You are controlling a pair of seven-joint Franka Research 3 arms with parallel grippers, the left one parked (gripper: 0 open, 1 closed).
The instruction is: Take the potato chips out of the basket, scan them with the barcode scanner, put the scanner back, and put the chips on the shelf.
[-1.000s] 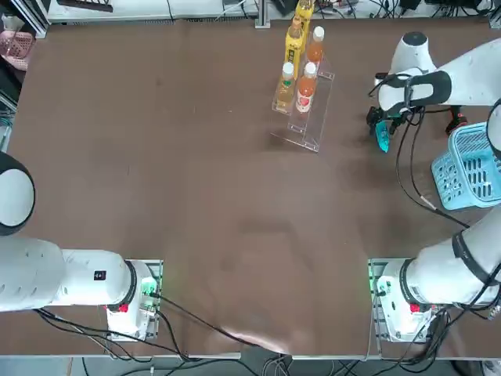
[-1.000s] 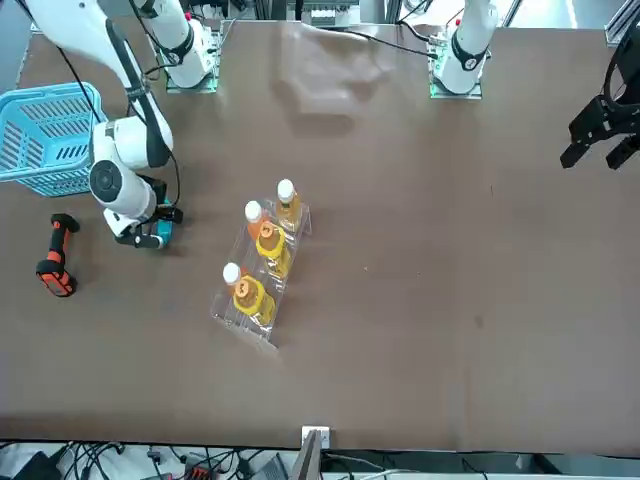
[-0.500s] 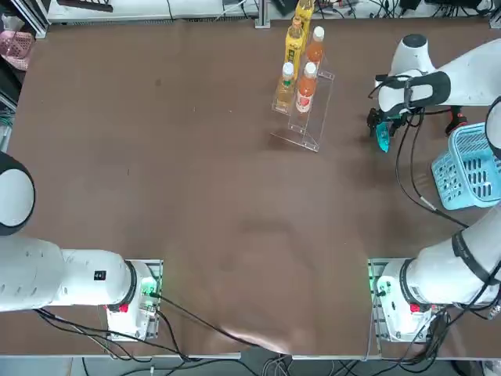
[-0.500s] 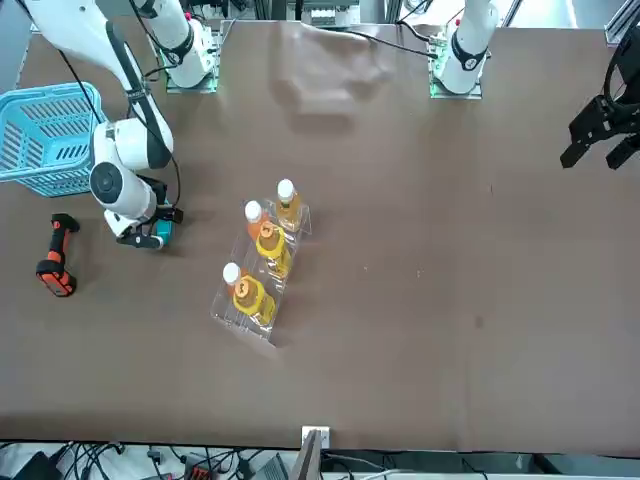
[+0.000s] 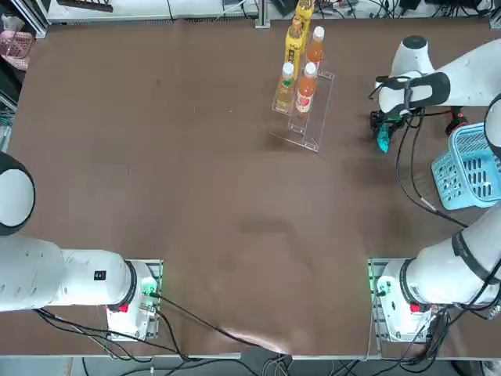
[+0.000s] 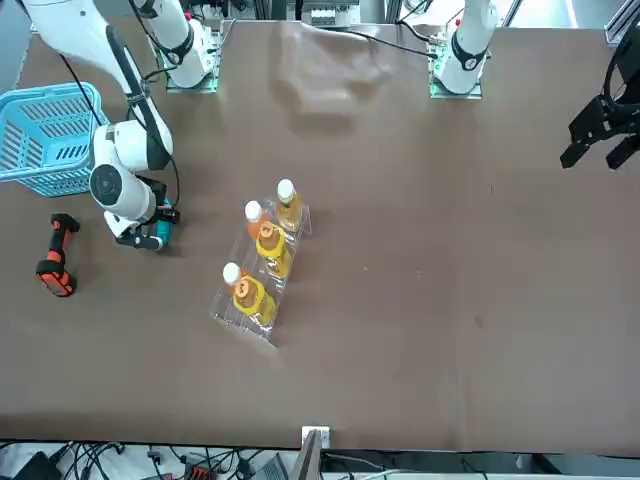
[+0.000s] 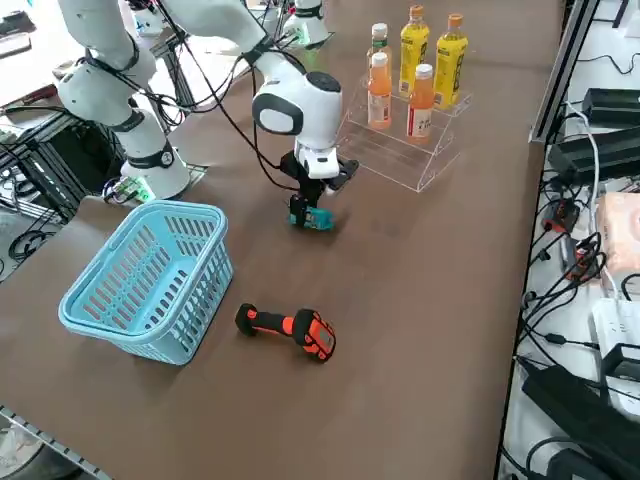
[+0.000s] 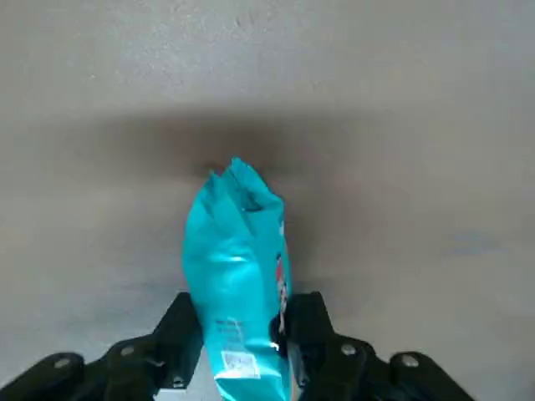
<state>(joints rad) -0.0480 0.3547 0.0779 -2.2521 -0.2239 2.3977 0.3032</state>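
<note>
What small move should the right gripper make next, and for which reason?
Probably closing its fingers further: the right gripper, low over the brown table beside the light blue plastic basket, has its fingers against both sides of the shiny teal-blue packet, which isn't gripped yet.

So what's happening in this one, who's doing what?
The robot's right hand has the teal chip packet between its fingers, out of the basket and over the table between the basket and the clear shelf. The barcode scanner is lying on the table beside the basket, and nothing is holding it. The shelf bears orange and yellow drink bottles, but the packet isn't on it yet.
</note>
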